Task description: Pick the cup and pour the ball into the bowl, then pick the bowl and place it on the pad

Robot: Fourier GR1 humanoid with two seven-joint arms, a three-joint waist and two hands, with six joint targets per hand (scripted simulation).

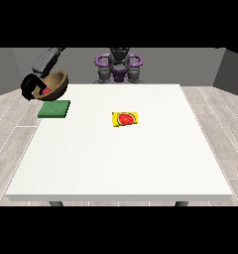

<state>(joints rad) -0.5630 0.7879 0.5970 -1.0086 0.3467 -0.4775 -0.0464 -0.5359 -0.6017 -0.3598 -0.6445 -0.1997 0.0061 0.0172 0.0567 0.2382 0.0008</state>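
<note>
At far left, above the bench's [121, 158] far-left corner, the hand at the view's left [30, 87] holds the brown bowl [55, 84] up in the air, tilted w/ its opening facing left and toward the camera. Something red, prob. the ball [45, 92], shows inside the bowl by the hand. Fingers look curled over the bowl's left rim; exact lie too small to tell. Grey forearm runs up and right from the hand.

Green pad [54, 109] lies flat on the bench just below the bowl, near the left edge; bowl is apart from it, not resting on it.

Yellow cup [125, 119] lies on its side around bench centre, red inside facing the camera, well apart from pad and bowl.

Robot body [119, 67] sits at the far edge, centre. The other hand isn't visible.
</note>
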